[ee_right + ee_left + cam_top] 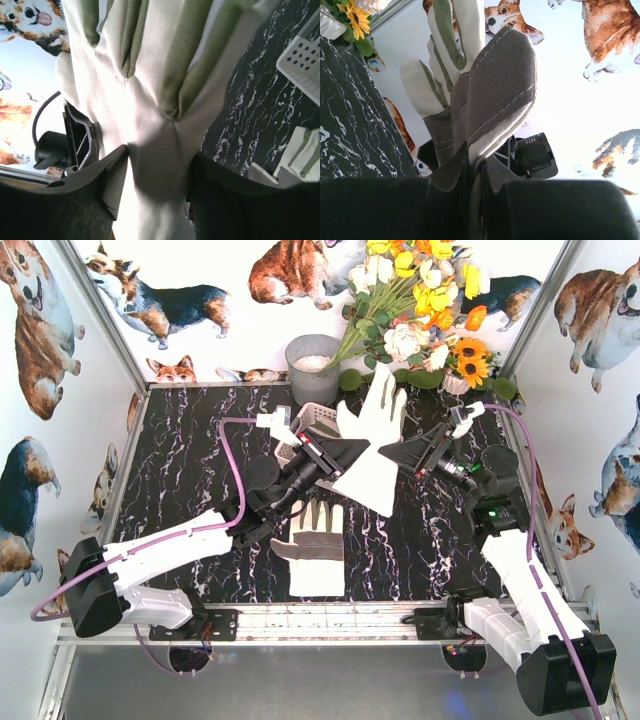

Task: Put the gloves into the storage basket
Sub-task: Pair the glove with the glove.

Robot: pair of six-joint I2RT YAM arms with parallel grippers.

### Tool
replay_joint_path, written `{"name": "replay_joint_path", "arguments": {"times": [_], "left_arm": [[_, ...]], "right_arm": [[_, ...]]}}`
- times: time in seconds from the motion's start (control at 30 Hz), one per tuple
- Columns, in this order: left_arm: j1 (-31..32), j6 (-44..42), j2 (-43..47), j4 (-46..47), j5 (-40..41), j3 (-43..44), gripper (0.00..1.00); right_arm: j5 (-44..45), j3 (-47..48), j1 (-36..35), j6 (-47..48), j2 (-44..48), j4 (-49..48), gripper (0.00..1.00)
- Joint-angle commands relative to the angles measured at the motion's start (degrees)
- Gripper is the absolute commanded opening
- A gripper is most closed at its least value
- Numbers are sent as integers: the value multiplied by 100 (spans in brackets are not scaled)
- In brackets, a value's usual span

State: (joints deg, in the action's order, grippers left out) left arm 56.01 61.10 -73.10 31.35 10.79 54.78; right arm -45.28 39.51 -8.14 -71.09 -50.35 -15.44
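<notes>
Carry the glove (pixel 372 435), pinched in left jaws, right jaws' hold unclear, squarely over the storage basket (pixel 322 418) before releasing.

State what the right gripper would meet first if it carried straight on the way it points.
The raised glove, which lies between its fingers: the right gripper points into its fabric. Behind that comes probably the left gripper, though depth is unclear.
</notes>
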Motion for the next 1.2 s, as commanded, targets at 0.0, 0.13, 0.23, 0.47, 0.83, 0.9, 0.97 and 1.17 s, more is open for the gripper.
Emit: {"name": "replay_joint_path", "arguments": {"times": [0.0,0.13,0.23,0.47,0.83,0.9,0.97,1.17], "left_arm": [[-23,82,217,263,-9,-153,0],[-29,71,343,35,127,-295,0],[-35,94,477,32,231,-481,5],[-298,-138,669,-550,-175,-421,37],[-656,-359,897,-1654,-736,-609,2],[-661,-374,970,-1829,-850,-776,0],[-661,-450,1070,-2120,-897,-962,0],[-661,-1014,1466,-2469,-985,-2123,0]], "right_arm": [[137,6,-29,-56,45,-607,43],[177,8,-30,46,125,-534,28],[77,87,-30,283,171,-185,12],[-440,222,-30,838,302,561,0],[-345,517,-511,2145,310,2227,0],[493,612,-840,2602,360,2871,0],[1510,698,-1299,2926,391,3514,0],[4324,685,-3057,3341,78,4423,0]]}}
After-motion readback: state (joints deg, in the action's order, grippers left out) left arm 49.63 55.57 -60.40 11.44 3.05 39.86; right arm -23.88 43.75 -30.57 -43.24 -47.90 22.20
